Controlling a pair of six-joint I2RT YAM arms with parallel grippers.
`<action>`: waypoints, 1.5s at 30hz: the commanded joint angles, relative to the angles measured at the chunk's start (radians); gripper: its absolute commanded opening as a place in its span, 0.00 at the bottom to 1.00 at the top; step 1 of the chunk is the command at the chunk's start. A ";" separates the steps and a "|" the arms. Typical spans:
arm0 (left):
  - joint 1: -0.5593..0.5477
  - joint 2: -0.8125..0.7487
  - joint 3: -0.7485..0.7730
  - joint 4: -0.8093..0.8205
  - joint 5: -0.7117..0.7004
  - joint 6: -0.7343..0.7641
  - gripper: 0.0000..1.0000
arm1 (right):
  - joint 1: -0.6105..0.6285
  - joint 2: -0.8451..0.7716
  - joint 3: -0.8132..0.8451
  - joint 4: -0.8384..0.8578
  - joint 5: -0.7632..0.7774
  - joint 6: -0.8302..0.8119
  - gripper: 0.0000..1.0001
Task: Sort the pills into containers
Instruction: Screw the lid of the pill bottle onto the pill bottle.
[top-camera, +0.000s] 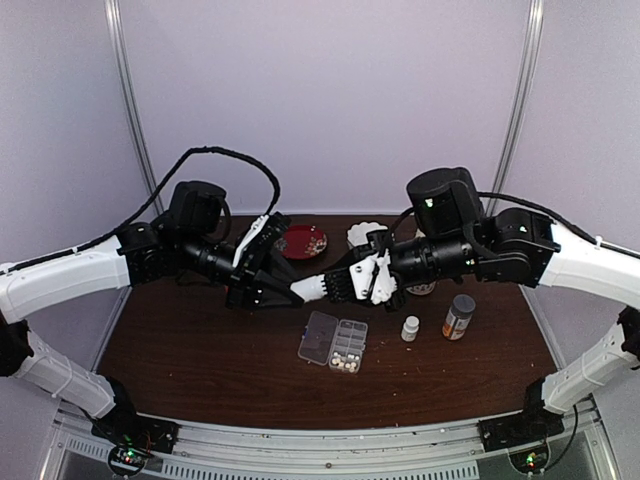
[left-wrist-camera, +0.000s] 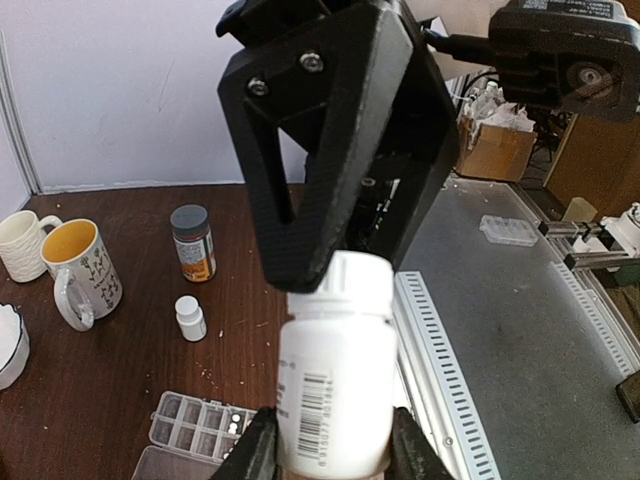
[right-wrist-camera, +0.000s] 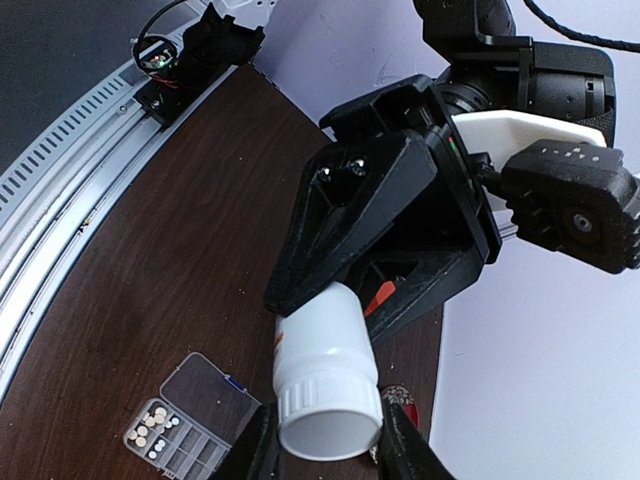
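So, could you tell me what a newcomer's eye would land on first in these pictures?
A white bottle hangs in mid-air over the brown table, bridging the two grippers: the left gripper clamps its body, and the right gripper brackets its cap. On the table nearer the bases, the clear pill box lies open with pale pills in a few cells.

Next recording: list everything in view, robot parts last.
large bottle: one, white, held mid-air between the pincers
pill box: one, clear, lid open, table centre
pills: several, cream, in the box's end cells
small bottle: one, white, right of the box
capped bottle: one, orange, grey cap, beside the small bottle
mugs: two, cream, one yellow inside, beyond the bottles
dish: one, red, table's far side
bowl: one, white, beside the dish
table: one, dark brown
left pincer: black, shut on the large bottle's body
right pincer: black, closed on its cap
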 joint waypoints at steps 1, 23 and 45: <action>-0.002 0.003 0.031 0.019 0.023 0.013 0.00 | 0.004 0.013 0.040 0.008 -0.017 0.018 0.26; -0.002 0.004 0.062 0.096 -0.293 0.166 0.00 | -0.027 0.143 0.156 -0.005 0.104 0.944 0.00; -0.001 0.017 -0.046 0.267 -0.217 0.186 0.00 | -0.057 0.124 0.203 -0.123 -0.149 0.852 0.71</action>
